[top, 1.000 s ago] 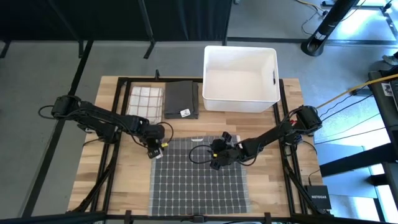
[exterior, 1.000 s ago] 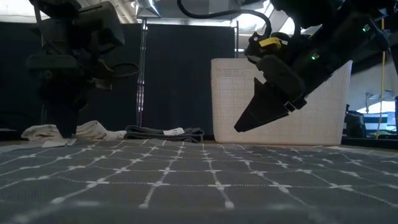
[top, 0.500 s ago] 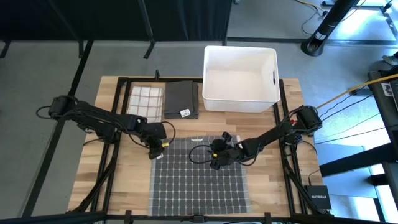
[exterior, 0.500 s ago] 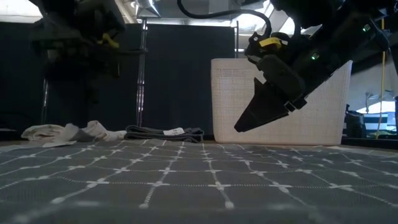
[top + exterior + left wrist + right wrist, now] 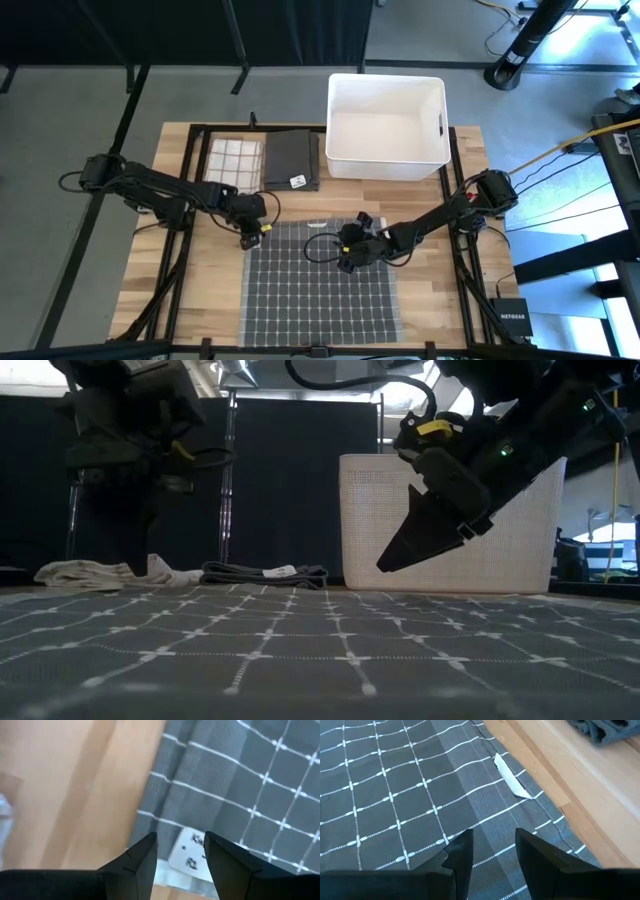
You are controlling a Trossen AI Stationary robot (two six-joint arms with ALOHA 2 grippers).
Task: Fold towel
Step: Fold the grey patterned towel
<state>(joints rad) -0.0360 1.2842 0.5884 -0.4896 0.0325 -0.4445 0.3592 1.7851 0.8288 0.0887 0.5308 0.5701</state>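
Observation:
A grey towel (image 5: 320, 285) with a white grid pattern lies spread flat on the wooden table, a white tag (image 5: 511, 781) at its far edge. My left gripper (image 5: 248, 240) stands open over the towel's far left corner (image 5: 165, 795), pointing steeply down. A printed white label (image 5: 189, 851) shows between its fingers. My right gripper (image 5: 345, 262) stands open over the towel's far middle, slanting down. In the low view its fingertips (image 5: 385, 565) hang clear above the cloth.
A white basket (image 5: 387, 125) stands at the far edge. Left of it lie a folded dark grey cloth (image 5: 292, 160) and a white checked cloth (image 5: 234, 160). Bare wood (image 5: 200, 290) lies left of the towel.
My left gripper has turned a little and shifted slightly toward the table's far side, staying open above the towel's far left corner. The towel lies as before.

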